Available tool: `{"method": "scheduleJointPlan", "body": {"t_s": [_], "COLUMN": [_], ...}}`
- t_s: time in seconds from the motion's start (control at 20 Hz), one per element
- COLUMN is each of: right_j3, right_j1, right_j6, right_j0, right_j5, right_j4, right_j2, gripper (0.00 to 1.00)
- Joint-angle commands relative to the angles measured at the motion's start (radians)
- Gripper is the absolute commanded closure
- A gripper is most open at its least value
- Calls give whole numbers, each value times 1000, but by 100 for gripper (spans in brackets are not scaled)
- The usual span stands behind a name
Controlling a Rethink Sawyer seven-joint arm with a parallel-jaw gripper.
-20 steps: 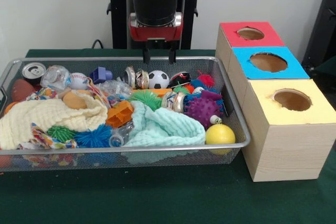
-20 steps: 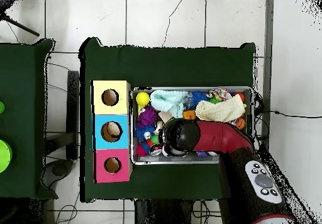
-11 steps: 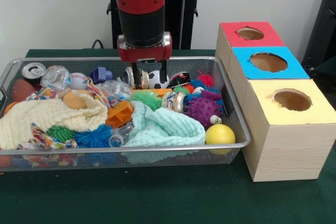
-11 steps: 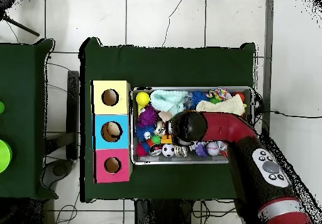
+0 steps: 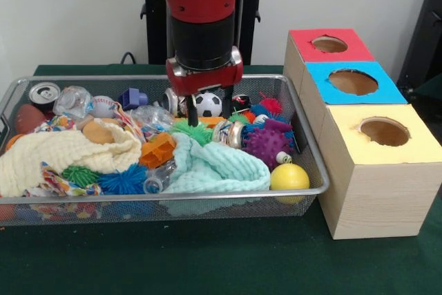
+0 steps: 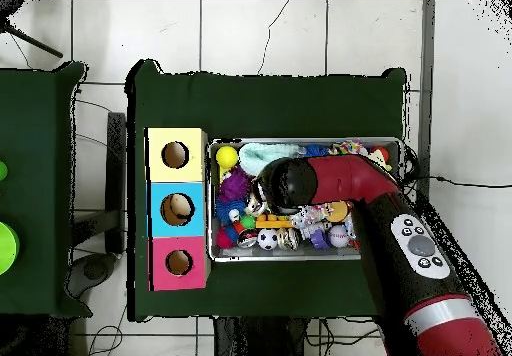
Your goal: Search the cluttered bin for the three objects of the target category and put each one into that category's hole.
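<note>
My gripper (image 5: 208, 111) hangs low in the wire bin (image 5: 173, 196), open, with nothing held between its dark fingers (image 5: 191, 112). It stands over a green spiky ball (image 5: 190, 130), just in front of a soccer ball (image 5: 208, 103) and next to a crushed can (image 5: 228, 133). A yellow ball (image 5: 289, 177), a purple spiky ball (image 5: 266, 145), a baseball (image 5: 103, 106) and a mint cloth (image 5: 215, 168) also lie in the bin. In the overhead view the arm's wrist (image 6: 285, 184) hides the gripper; the soccer ball (image 6: 267, 238) shows below it.
Beside the bin stands a row of wooden boxes with a red (image 5: 329, 44), a blue (image 5: 353, 81) and a yellow hole (image 5: 384, 131). A cream cloth (image 5: 62, 153), an upright can (image 5: 44, 94), orange and blue toys crowd the bin's left.
The gripper came down from the bin's far rim into the bin, first left by the crushed cans, then right and nearer, over the green spiky ball. It stays open.
</note>
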Motion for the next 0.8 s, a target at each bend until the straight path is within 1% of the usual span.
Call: {"method": "scheduleJointPlan", "body": {"t_s": [0.05, 0.3, 0.5, 0.6, 0.7, 0.8], "right_j3": [-62, -57, -37, -20, -8, 4], "right_j1": [-24, -75, -57, -56, -46, -18], "right_j6": [-422, -493, -600, -624, -600, -565], "right_j0": [-7, -13, -62, -86, -97, -112], "right_j5": [139, 187, 151, 131, 126, 106], "right_j4": [-73, -75, -84, -85, -90, -94], "right_j2": [155, 202, 271, 298, 289, 276], "gripper": [0, 0, 0, 0, 0, 0]}}
